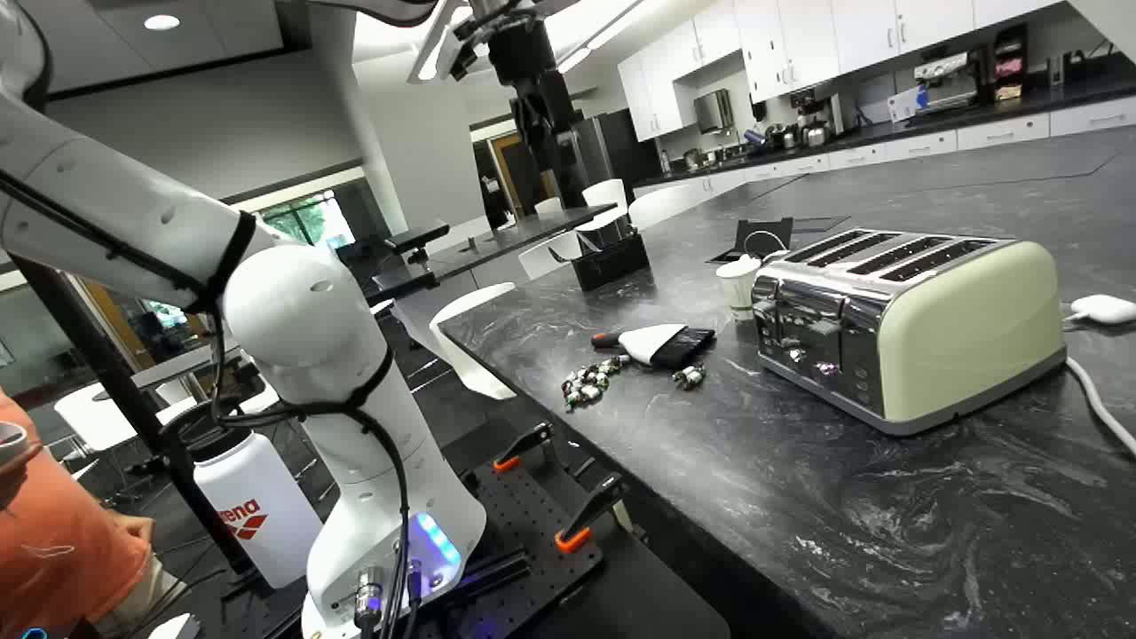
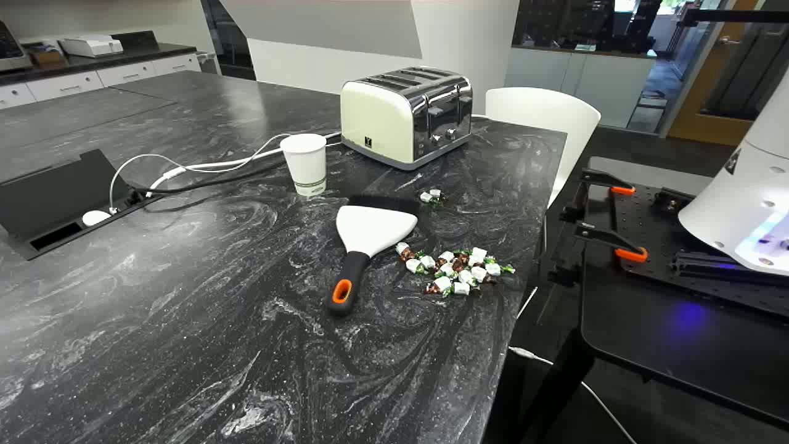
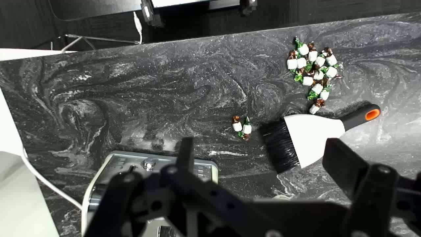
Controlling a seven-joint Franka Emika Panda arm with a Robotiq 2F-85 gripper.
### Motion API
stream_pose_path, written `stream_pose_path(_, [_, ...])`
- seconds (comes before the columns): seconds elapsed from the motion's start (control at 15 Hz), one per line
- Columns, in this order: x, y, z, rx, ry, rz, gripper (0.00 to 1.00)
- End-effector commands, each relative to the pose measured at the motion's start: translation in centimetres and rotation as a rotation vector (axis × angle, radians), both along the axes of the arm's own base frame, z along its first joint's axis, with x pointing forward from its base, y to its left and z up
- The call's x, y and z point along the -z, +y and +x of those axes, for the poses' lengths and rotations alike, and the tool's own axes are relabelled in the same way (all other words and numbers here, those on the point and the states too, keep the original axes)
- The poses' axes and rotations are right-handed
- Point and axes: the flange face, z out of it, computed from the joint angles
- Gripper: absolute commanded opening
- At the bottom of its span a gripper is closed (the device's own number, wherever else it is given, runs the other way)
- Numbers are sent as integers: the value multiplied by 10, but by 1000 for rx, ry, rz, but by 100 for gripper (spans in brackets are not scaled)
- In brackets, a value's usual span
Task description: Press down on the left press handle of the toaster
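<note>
Above countertop (image 3: 181, 82), pincer (image 3: 260, 141) downturned, spread wide

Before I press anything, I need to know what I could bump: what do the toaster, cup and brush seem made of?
Toaster: shiny metal front, judging by its sharp reflections; the smooth cream end could be painted metal or plastic. Cup: probably paper, matte white with a printed band near its base. Brush: the uniform white head suggests plastic; the fine black bristles may be synthetic.

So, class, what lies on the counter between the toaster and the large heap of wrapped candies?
A smaller candy cluster lies between the toaster and the large heap, apart from both; the wrist view and both exterior views show it.
</note>
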Motion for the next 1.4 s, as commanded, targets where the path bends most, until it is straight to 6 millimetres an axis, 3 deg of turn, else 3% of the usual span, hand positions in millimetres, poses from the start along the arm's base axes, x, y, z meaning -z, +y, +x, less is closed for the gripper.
stream_pose_path(0.0, [-1, 0, 0, 0, 1, 0, 100])
stream_pose_path(1.0, [-1, 0, 0, 0, 1, 0, 100])
stream_pose_path(1.13, [6, -6, 9, -7, -34, -26, 100])
stream_pose_path(1.33, [21, -31, 31, 59, -114, -51, 100])
